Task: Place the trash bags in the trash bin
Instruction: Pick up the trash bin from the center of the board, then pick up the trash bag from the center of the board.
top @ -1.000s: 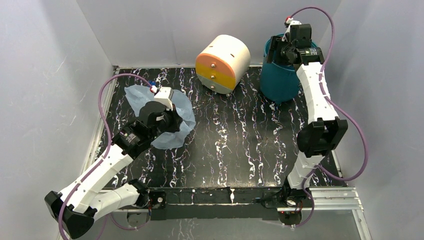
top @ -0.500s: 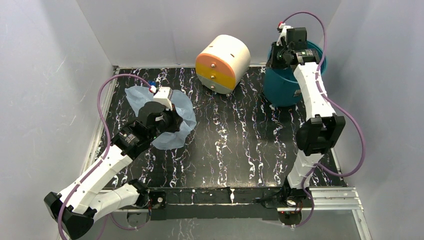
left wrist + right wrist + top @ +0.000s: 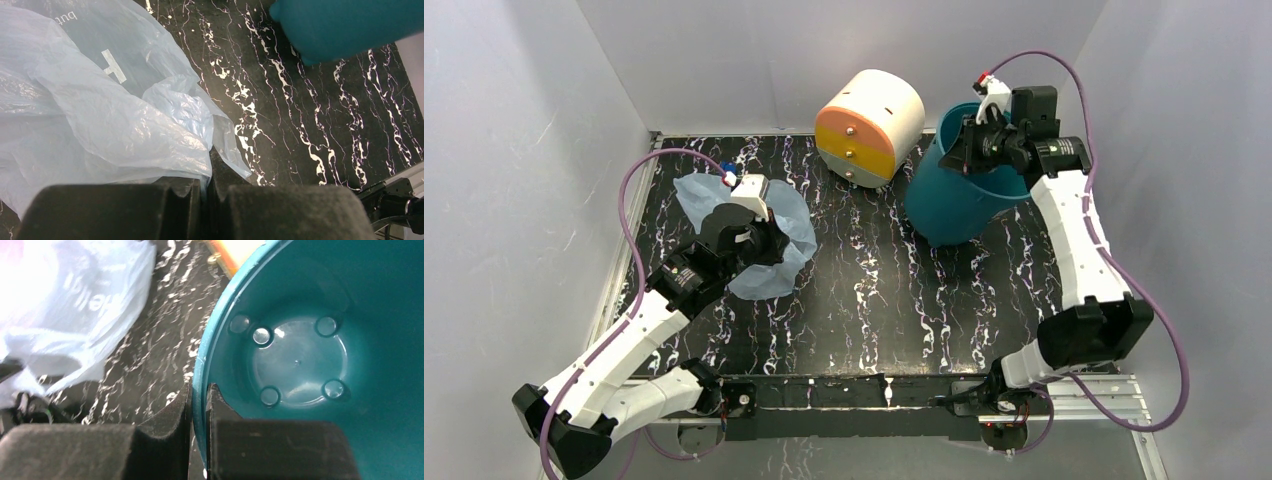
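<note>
Two pincers work over a black table (image 3: pixel 874 290) veined with white marbling. Plain pale grey walls (image 3: pixel 754 60) close it in on three sides, and a metal rail (image 3: pixel 1084 390) runs along the near edge by the arm bases.

The left pincer (image 3: pixel 204 187) is closed, with a fold of the light-blue trash bag (image 3: pixel 100 115) pinched between its pads. The rest of the bag spreads crumpled on the table beneath and around it. The right pincer (image 3: pixel 199 405) is clamped on the rim of the teal trash bin (image 3: pixel 954 205), one finger inside the wall and one outside. The bin hangs tilted below this pincer, its base angled toward the table's middle.

A cream-and-orange drum (image 3: pixel 871 125) lies on its side between the two pincers, just left of the right one and close beside the bin. Whether drum and bin touch cannot be told. Purple cables (image 3: pixel 639 190) loop off both wrists.

From above, the left wrist covers its own fingers and the bag's middle. The bag's white lettering is cut off and unreadable. Whether the bin's base meets the table cannot be told.
</note>
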{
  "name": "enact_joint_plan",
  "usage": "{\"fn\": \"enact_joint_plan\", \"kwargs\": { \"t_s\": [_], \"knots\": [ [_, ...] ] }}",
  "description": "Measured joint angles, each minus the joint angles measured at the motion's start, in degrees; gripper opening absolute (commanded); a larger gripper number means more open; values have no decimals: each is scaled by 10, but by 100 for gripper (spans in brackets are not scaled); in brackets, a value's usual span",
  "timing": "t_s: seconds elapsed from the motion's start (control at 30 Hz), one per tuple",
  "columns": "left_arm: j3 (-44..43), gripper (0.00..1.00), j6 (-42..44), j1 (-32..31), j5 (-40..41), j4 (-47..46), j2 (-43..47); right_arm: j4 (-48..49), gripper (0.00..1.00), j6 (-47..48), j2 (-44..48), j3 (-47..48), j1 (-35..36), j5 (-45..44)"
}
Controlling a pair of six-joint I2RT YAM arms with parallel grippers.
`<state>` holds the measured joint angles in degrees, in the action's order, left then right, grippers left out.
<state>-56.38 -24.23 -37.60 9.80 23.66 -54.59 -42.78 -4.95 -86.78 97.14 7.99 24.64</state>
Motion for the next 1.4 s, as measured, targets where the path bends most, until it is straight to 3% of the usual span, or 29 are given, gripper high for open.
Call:
{"fn": "enact_joint_plan", "kwargs": {
  "t_s": [0.2, 0.53, 0.83, 0.97, 1.0, 1.2, 1.4],
  "knots": [
    [0, 0, 2, 0, 3, 3, 0, -60, 0, 62, 37, -12, 56, 38],
    [-7, 0, 2, 0, 20, 13, 2, -128, 1, 133, 21, -13, 300, 14],
    [-14, 0, 2, 0, 50, 31, 41, -154, 22, 139, -15, 19, 342, 7],
    [-23, 0, 2, 0, 55, 35, 43, -172, 39, 131, -30, 42, 346, 0],
    [-24, 0, 2, 0, 55, 35, 43, -176, 49, 126, -30, 42, 346, -1],
    [-27, 0, 3, 0, 54, 38, 43, -136, 66, 103, 8, 20, 348, -21],
    [-34, 0, 11, 0, 43, 37, 43, -35, 68, 85, 110, -37, 348, -19]
  ]
}}
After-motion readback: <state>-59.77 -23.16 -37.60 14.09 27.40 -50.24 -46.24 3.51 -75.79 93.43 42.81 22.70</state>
